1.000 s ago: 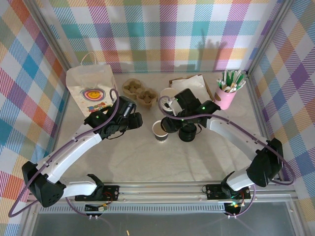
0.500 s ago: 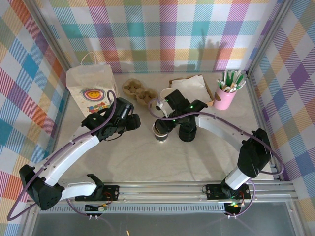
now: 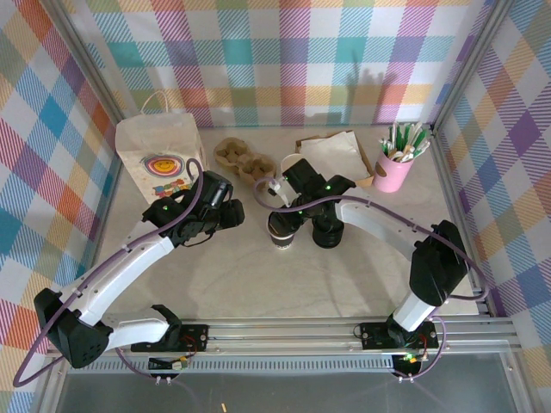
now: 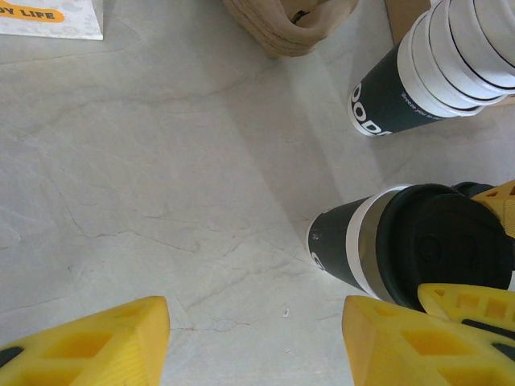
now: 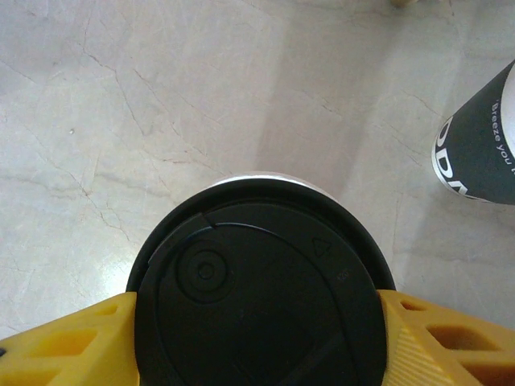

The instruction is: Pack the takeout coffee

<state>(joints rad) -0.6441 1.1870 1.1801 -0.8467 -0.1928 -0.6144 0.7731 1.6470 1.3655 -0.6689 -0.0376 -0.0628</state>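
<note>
The takeout coffee [image 3: 280,236] stands mid-table, a dark cup with a cream rim. A round black lid [image 5: 257,314] is held just above its rim. My right gripper [image 3: 282,221] is directly above it, shut on the lid, with a yellow finger [image 5: 72,338] on each side. Cream rim [image 5: 257,177] shows just past the lid's far edge. My left gripper [image 3: 231,213] hangs open to the cup's left, high over bare table, with the cup beside its right finger [image 4: 418,346]. The right gripper's fingers [image 4: 467,301] also show at the lid.
A stack of lidless cups [image 4: 438,64] stands just behind the coffee, and a squat stack of black lids [image 3: 328,234] to its right. A paper bag [image 3: 159,155] is back left. A pulp cup carrier [image 3: 243,159], a napkin box [image 3: 336,153] and a pink straw cup [image 3: 396,169] line the back.
My right gripper has moved left with the lid and brought it over the cup, whose open top showed one second ago. The left arm has drawn back slightly to the left.
</note>
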